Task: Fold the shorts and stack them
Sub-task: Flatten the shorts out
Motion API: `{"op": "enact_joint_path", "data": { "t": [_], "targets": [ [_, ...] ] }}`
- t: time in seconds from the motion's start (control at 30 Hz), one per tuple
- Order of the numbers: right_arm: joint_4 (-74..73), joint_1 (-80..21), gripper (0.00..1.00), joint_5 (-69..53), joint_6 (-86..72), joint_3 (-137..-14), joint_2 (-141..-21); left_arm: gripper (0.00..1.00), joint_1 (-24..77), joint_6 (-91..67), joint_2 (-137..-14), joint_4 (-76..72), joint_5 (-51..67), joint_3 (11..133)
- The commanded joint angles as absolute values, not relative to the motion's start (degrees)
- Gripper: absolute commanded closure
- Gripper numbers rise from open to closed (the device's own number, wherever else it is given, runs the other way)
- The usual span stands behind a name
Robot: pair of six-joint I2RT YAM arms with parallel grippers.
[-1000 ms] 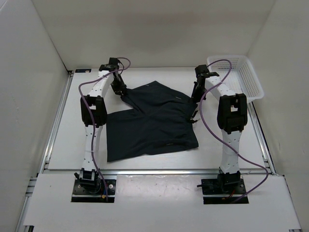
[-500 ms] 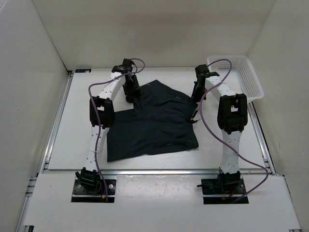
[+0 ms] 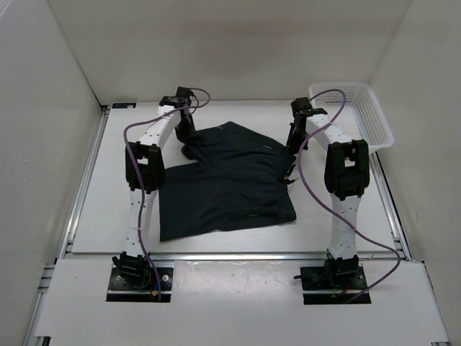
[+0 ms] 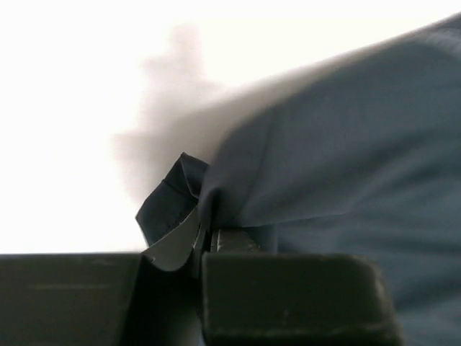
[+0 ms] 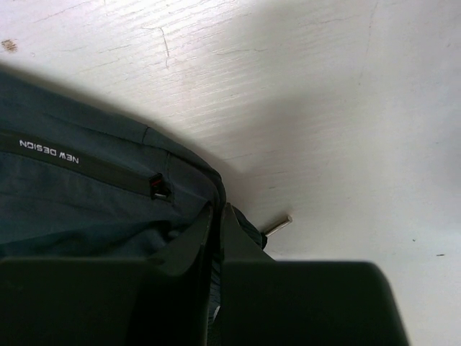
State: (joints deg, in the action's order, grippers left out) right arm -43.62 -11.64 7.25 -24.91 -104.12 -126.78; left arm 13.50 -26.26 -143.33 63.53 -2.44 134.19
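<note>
Shorts (image 3: 230,184) are laid flat mid-surface (image 3: 108,205). Left pincer (image 4: 207,241) is clamped on the far-left corner, right pincer (image 5: 216,216) on the far-right edge. Cloth is judged soft, light and floppy; corners are best gripped.

Pretty obviously a robotics lab cell I'm logged into, not anybody's home. The white desk (image 3: 108,209) is boxed in by plain white panels (image 3: 43,130), with aluminium rail (image 3: 79,189) running down the side. The left arm (image 3: 140,169) and right arm (image 3: 346,173) are bolted to black base plates (image 3: 166,282), with purple cables (image 3: 330,91) looping around loose.
</note>
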Motion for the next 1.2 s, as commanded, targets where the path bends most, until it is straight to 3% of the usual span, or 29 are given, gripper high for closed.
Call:
{"op": "enact_joint_path", "data": {
  "t": [0.0, 0.27, 0.33, 0.37, 0.4, 0.43, 0.5, 0.53, 0.57, 0.6, 0.67, 0.77, 0.8, 0.9, 1.17],
  "targets": [
    [-44.2, -11.3, 1.00, 8.8, -24.6, -103.6, -123.3, 0.90, 9.6, -22.2, -128.4, 64.5, -4.6, 132.4],
    [-44.2, -10.2, 1.00, 8.3, -24.6, -106.3, -124.4, 0.87, 3.8, -17.1, -124.9, 66.1, 0.4, 125.9],
    [-44.2, -10.2, 1.00, 8.3, -24.6, -107.0, -124.5, 0.74, 2.9, -16.6, -124.9, 67.3, 1.7, 125.9],
    [-44.2, -10.2, 1.00, 7.6, -24.6, -107.1, -124.5, 0.63, 2.0, -16.0, -124.9, 67.3, 2.4, 125.3],
    [-44.2, -10.2, 1.00, 6.9, -24.6, -107.7, -124.5, 0.44, 1.2, -16.0, -124.9, 67.3, 3.0, 124.6],
    [-44.2, -10.2, 1.00, 6.4, -24.0, -108.6, -124.5, 0.31, 1.2, -16.0, -124.9, 67.3, 3.5, 124.6],
    [-44.2, -10.2, 1.00, 5.1, -23.4, -109.6, -125.1, 0.10, 0.6, -16.7, -124.4, 66.7, 3.5, 123.2],
    [-44.2, -10.2, 0.94, 2.8, -22.6, -110.9, -125.2, 0.02, 0.6, -16.7, -124.4, 66.7, 3.5, 123.2],
    [-44.2, -10.2, 0.83, 1.5, -21.9, -111.5, -125.2, 0.02, 0.6, -17.2, -123.8, 66.7, 3.5, 123.2],
    [-44.2, -10.2, 0.59, 0.5, -21.9, -112.1, -125.2, 0.00, 0.6, -17.9, -123.1, 66.0, 2.8, 122.4],
    [-43.6, -10.2, 0.32, -0.2, -21.9, -112.1, -123.1, 0.02, 0.6, -17.9, -120.7, 65.1, 2.1, 120.7],
    [-42.1, -10.7, 0.15, 1.7, -21.9, -108.8, -117.1, 0.09, 0.1, -19.1, -115.4, 63.5, 0.0, 114.4],
    [-41.0, -10.7, 0.13, 2.4, -22.5, -107.2, -115.0, 0.17, 0.1, -19.9, -113.7, 62.8, -0.5, 109.4],
    [-37.9, -10.7, 0.06, 2.9, -23.7, -98.2, -105.6, 0.19, -0.4, -22.9, -105.1, 59.6, -0.5, 94.4],
    [-36.8, -16.6, 0.02, -2.0, -29.6, -62.6, -82.2, 0.07, -3.2, -37.1, -82.1, 55.3, 1.5, 57.4]
  ]
}}
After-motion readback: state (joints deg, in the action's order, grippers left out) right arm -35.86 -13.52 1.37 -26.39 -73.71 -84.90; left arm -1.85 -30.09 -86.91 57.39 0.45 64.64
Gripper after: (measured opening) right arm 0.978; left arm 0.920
